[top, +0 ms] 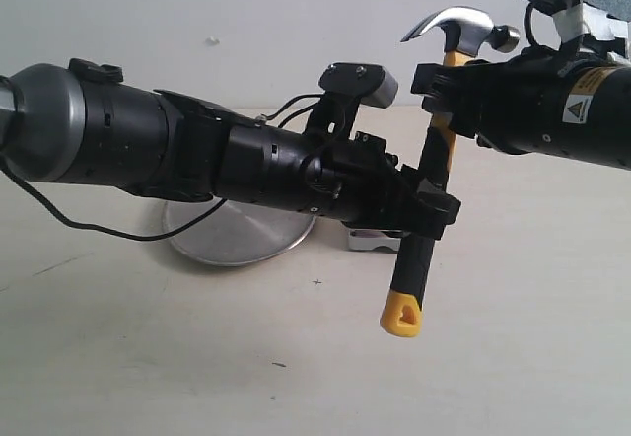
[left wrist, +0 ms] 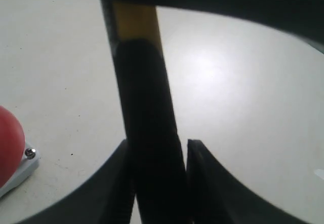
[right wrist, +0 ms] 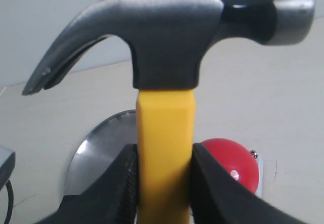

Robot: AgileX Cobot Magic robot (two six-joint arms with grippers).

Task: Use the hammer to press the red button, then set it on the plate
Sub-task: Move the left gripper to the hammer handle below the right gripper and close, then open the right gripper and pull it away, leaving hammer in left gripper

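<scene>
The left arm (top: 148, 150) fills the foreground of the exterior view, reaching across from 9 o'clock. Its left gripper (top: 426, 204) is clenched on the black handle of the hammer (top: 463, 30). The right gripper (top: 441, 86) comes in from 3 o'clock and is clamped on the yellow neck just under the head. So both grippers grasp the same tool, which hangs upright in the air, clear of the surface (top: 493, 357). Its head is at 12 o'clock and its yellow loop near 6. The claw points toward 9 o'clock and the striking face toward 3.

The red button (right wrist: 228, 165) sits on the surface beneath and behind the hammer, mostly hidden by the left gripper in the exterior view. The plate (top: 237, 237) lies near it, at about its 9 o'clock.

The main risk, as I judge it, lies in the shared hold:
- If the arms move while both are clamped, they pull against each other through the handle, and the hammer may twist or slip in one gripper.
- If one lets go before the other is firm, the heavy head could swing the tool round or drop it.
- The face looks sideways, not down, so it needs turning before the press. A poor angle could bring the claw or cheek down, or let it glance off the glossy dome.
- The arms are crowded and the plate is near, so a wide swing could clip either.
</scene>
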